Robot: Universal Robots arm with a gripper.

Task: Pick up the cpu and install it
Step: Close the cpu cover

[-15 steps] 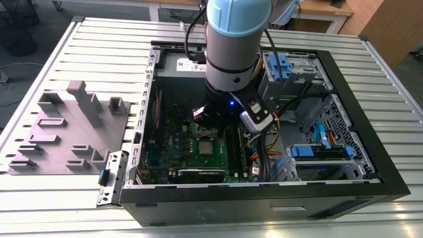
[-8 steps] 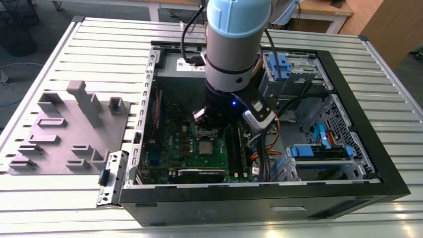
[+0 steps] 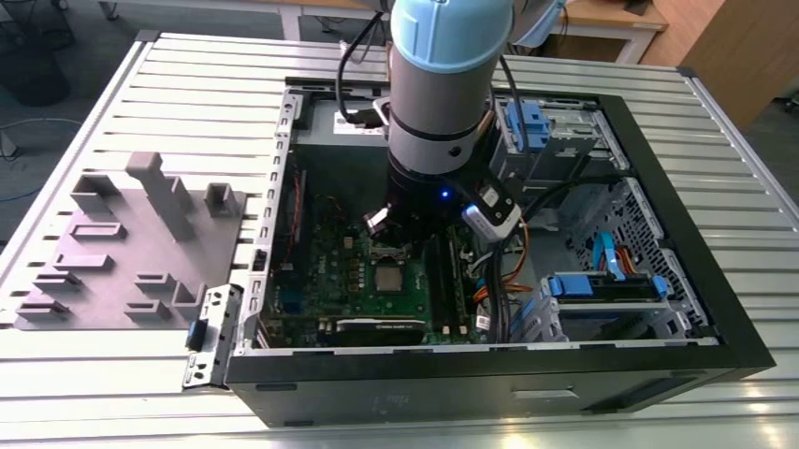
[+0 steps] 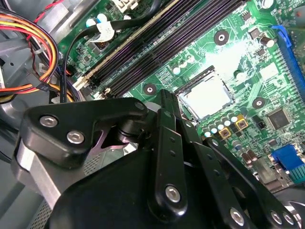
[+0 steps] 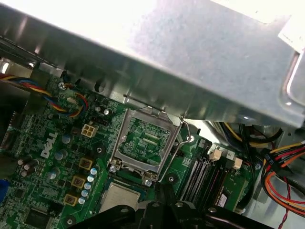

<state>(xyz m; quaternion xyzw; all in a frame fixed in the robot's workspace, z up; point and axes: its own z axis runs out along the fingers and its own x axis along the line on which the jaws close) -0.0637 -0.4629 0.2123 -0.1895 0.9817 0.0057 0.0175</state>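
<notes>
Your arm (image 3: 437,94) reaches straight down into the open case (image 3: 649,309). The gripper (image 3: 393,241) hangs near the cpu (image 4: 207,95), which lies flat near the motherboard's (image 3: 312,271) middle. The gripper is shut.

I see my arm (image 3: 440,56) hanging almost straight down, its thick grey-and-pale-blue wrist (image 3: 431,140) stacked directly above the gripper (image 3: 395,245). A small blue light (image 3: 443,195) glows on the black section just above the gripper. In the second wrist view, the gripper's black linkage (image 4: 167,157), studded with silver bolts (image 4: 172,192), reaches away from the camera.
</notes>
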